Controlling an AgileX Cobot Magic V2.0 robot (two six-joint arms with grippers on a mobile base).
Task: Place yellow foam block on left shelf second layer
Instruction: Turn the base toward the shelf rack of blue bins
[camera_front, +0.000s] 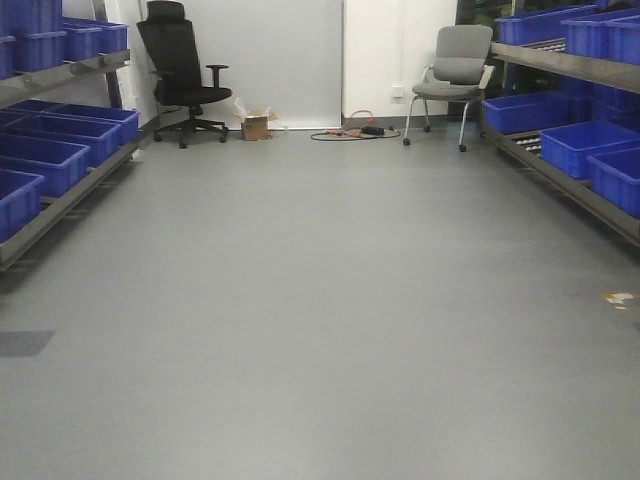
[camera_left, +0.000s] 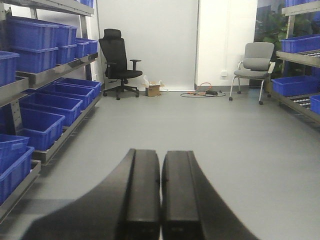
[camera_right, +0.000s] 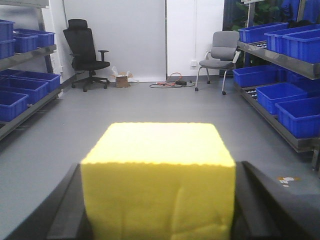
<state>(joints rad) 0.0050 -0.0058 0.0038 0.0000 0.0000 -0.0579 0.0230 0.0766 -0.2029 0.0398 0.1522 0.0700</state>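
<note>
The floor (camera_front: 320, 330) is smooth grey and runs like an aisle between two metal racks, the left shelf (camera_front: 70, 72) and the right shelf (camera_front: 560, 62). Both are lined with blue bins (camera_front: 45, 160). A white wall (camera_front: 280, 60) closes the far end. A small pale scrap (camera_front: 620, 298) lies on the floor near the right shelf, and a dark patch (camera_front: 22, 343) shows low on the left.

There are two chairs by the far wall: one black chair (camera_front: 180, 70) on the left and one grey chair (camera_front: 455, 70) on the right. Between them sit one open cardboard box (camera_front: 256, 126) and a loose tangle of cables (camera_front: 350, 130). In the right wrist view I count three bins on the right shelf's lower layer. The rest overlap or run off the edges, so I cannot give a total.

The one yellow foam block (camera_right: 160, 170) is pinched in the right gripper (camera_right: 160, 200), with a dark finger pressed to each side, out over the aisle and well apart from either shelf. The left gripper (camera_left: 161, 200) carries nothing, its two black fingers (camera_left: 142, 195) drawn together with only a thin slit between them.
</note>
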